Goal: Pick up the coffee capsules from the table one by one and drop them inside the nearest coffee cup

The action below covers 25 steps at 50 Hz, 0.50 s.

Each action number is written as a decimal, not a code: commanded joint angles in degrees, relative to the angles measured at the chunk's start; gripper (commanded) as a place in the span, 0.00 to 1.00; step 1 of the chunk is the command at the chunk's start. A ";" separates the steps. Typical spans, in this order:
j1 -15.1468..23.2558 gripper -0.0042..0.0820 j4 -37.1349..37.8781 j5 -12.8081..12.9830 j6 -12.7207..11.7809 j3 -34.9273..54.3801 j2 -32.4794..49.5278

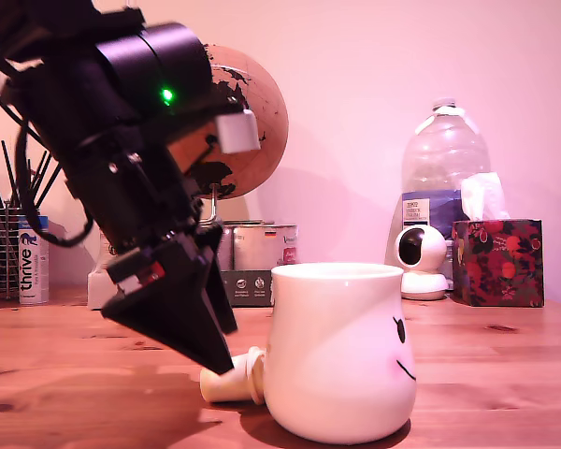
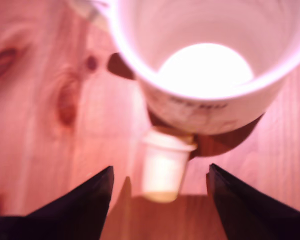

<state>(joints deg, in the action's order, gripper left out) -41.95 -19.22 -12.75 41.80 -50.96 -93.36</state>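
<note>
Notably, the hand (image 2: 160, 192) stands open, its two dark fingers (image 2: 85, 200) spread wide to either side of the coffee capsule (image 2: 165, 167) and gripping nothing. The capsule lies on its side on the counter (image 2: 50, 125), its wider rim turned toward the coffee cup (image 2: 205, 65) and touching, or all but touching, the cup's lower wall; in the exterior view the capsule (image 1: 232, 379) sits at the base of the cup (image 1: 341, 351) on that view's left, with the fingertips (image 1: 215, 355) just above its narrow end. The main risk is judged to be the tight contact with the cup: as the fingers close, the tapered, rounded pod could roll or squirt out sideways, or a fingertip could strike the cup wall and shove the cup across the wood. A grasp taken only on the narrow end may also slip on the lift. Open room lies on the side of the capsule away from the cup and across the bare planks toward the exterior view's left; the cup blocks the rim side. The cup's mouth is wide and empty, so a high, clear lift over its rim seems needed.
</note>
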 commanded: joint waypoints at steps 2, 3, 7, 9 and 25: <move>-0.33 0.68 0.44 -0.92 0.24 -0.28 -1.84; -0.39 0.68 0.55 -0.92 0.24 -0.28 -1.92; -0.61 0.68 1.27 -1.14 0.26 -0.28 -2.49; -0.59 0.67 1.40 -1.42 0.26 -0.37 -2.75; -1.14 0.64 1.81 -1.86 0.28 -1.53 -5.75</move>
<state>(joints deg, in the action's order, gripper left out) -42.70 -17.74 -14.28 41.80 -52.05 -98.17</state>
